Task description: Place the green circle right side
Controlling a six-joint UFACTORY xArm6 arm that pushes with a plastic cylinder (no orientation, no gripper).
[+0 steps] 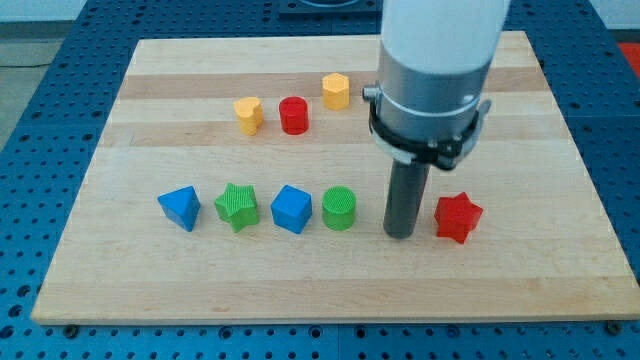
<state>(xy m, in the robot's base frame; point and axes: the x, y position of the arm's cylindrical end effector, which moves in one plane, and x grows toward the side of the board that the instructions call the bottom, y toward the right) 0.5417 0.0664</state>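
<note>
The green circle [339,208] stands on the wooden board [520,280] in the lower middle, at the right end of a row of blocks. My tip [401,234] rests on the board just right of the green circle, with a small gap between them. A red star [458,217] lies just right of my tip. The rod hangs from the white and grey arm [435,70] at the view's top.
Left of the green circle stand a blue cube [292,209], a green star [237,207] and a blue triangle [180,208]. Further up are a yellow heart [248,114], a red cylinder [294,115] and a yellow hexagon [336,91].
</note>
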